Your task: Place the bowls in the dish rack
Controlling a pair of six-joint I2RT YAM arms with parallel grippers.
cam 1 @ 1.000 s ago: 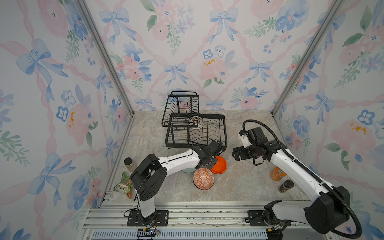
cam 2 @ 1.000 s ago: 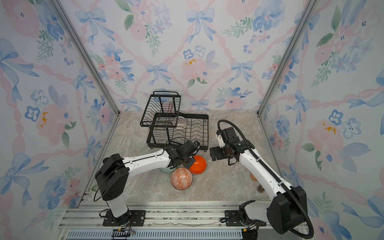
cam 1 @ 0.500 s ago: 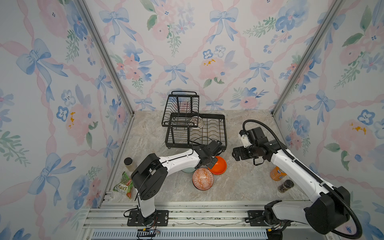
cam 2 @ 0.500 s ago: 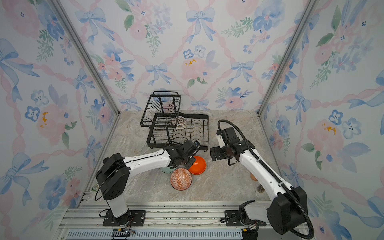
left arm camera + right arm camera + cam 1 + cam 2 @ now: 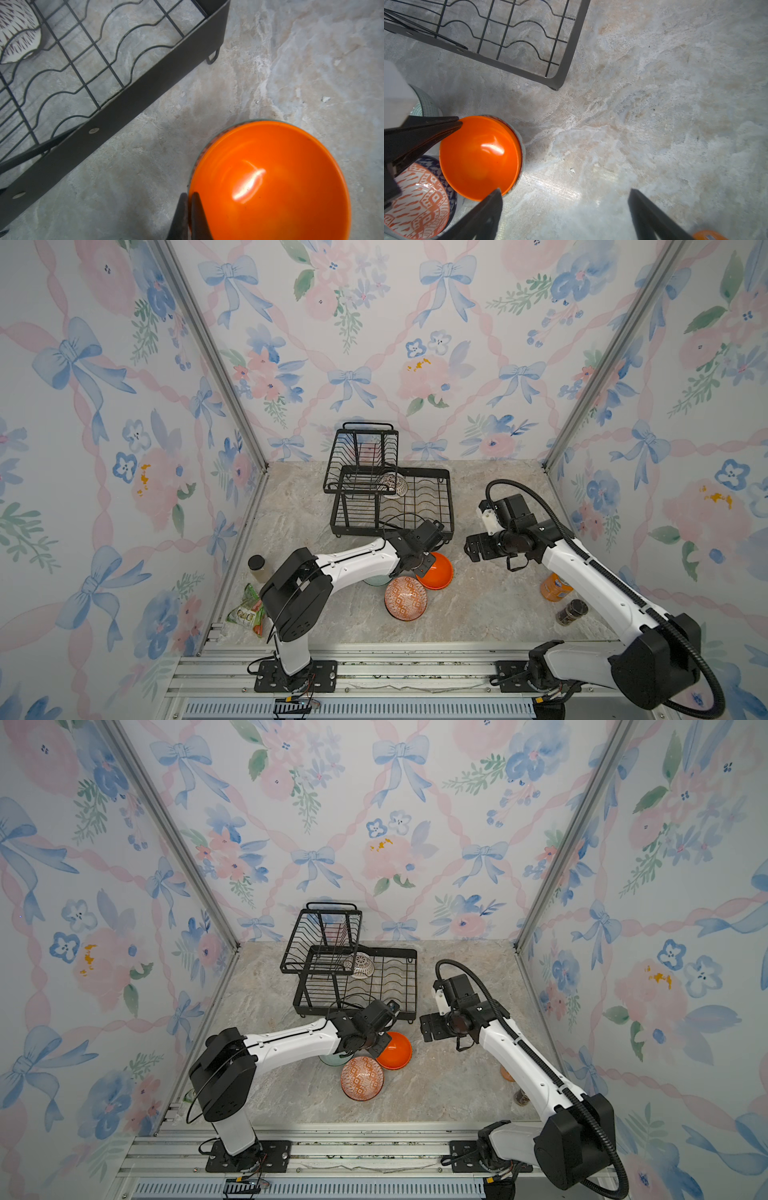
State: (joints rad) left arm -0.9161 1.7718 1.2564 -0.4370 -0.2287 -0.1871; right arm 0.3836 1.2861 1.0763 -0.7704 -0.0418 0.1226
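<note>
My left gripper (image 5: 188, 205) is shut on the rim of the plain orange bowl (image 5: 270, 180), one finger inside and one outside. In both top views this bowl (image 5: 436, 572) (image 5: 397, 1050) sits just in front of the black wire dish rack (image 5: 390, 497), nested in another bowl whose rim shows. A white-black patterned bowl (image 5: 394, 485) lies in the rack's lower tray. An orange-white patterned bowl (image 5: 406, 598) stands beside the orange one, and a pale green bowl (image 5: 376, 581) is partly hidden under my left arm. My right gripper (image 5: 565, 192) hangs open to the right, holding nothing.
An orange drink can (image 5: 555, 587) and a dark jar (image 5: 572, 612) stand at the right by my right arm. A lidded jar (image 5: 257, 566) and a snack packet (image 5: 247, 610) lie by the left wall. The rack's raised basket (image 5: 361, 460) stands at the back.
My left gripper's jaws have closed onto the orange bowl's rim. Both arms and the bowls have stayed where they were.
</note>
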